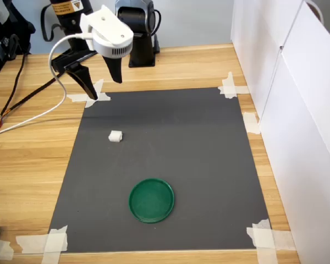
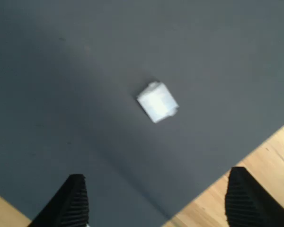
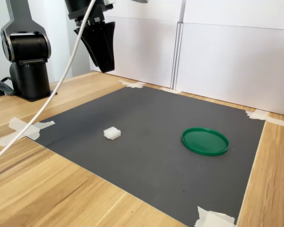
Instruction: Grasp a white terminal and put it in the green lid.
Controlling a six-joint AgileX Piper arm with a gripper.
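Note:
A small white terminal (image 1: pixel 115 136) (image 2: pixel 157 102) (image 3: pixel 112 133) lies alone on the dark grey mat (image 1: pixel 170 143) (image 3: pixel 151 127). The round green lid (image 1: pixel 151 200) (image 3: pixel 205 141) rests flat on the same mat, nearer the first exterior view's bottom, with nothing in it. My gripper (image 1: pixel 103 89) (image 2: pixel 163 201) (image 3: pixel 100 47) hangs open well above the mat's far-left corner in the first exterior view, holding nothing. In the wrist view the terminal sits ahead of the two black fingertips (image 2: pixel 71 201), apart from them.
White tape strips (image 1: pixel 44 242) hold the mat's corners to the wooden table (image 1: pixel 27 165). White panels (image 1: pixel 297 110) wall off the first exterior view's right side. The arm's black base (image 3: pixel 28 56) and a white cable (image 1: pixel 38 118) occupy the table behind the mat.

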